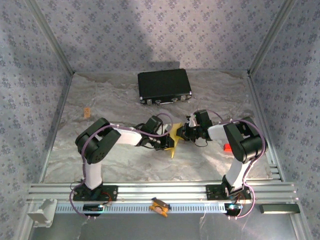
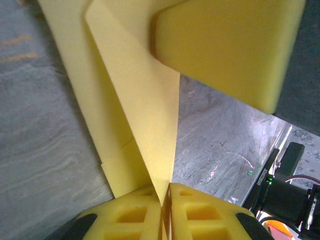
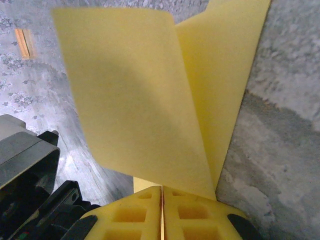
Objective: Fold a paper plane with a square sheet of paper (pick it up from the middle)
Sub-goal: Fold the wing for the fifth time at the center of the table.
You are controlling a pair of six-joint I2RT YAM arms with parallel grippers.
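**Both grippers pinched on the same bit of yellow paper, mid-table**

Seen from above, the two arms meet nose to nose over the table (image 1: 100, 160), with the yellow paper (image 1: 173, 149) sandwiched right between them. It's already got folds in it, so it isn't a flat square, and it hangs off the table in the grip.

The left gripper (image 2: 165, 194) has its jaws closed tight on the paper. The sheet comes straight out of the seam between the two yellow fingers and fans up and away from the tips, with a sharp diagonal crease running up from the pinch point. At the far end of that sheet, up and to the right of the jaws, there's a big yellow finger (image 2: 225, 45) of the other arm lying against the paper.

It's the same story for the right gripper (image 3: 162, 194): jaws shut, no gap to speak of, and the paper's bottom edge sits right at the fingertips. From there two layers rise and spread apart, a wide flap to the left of the jaws and a narrower one to the right.

The black case (image 1: 164, 86) sits well beyond both jaws, not touching anything.
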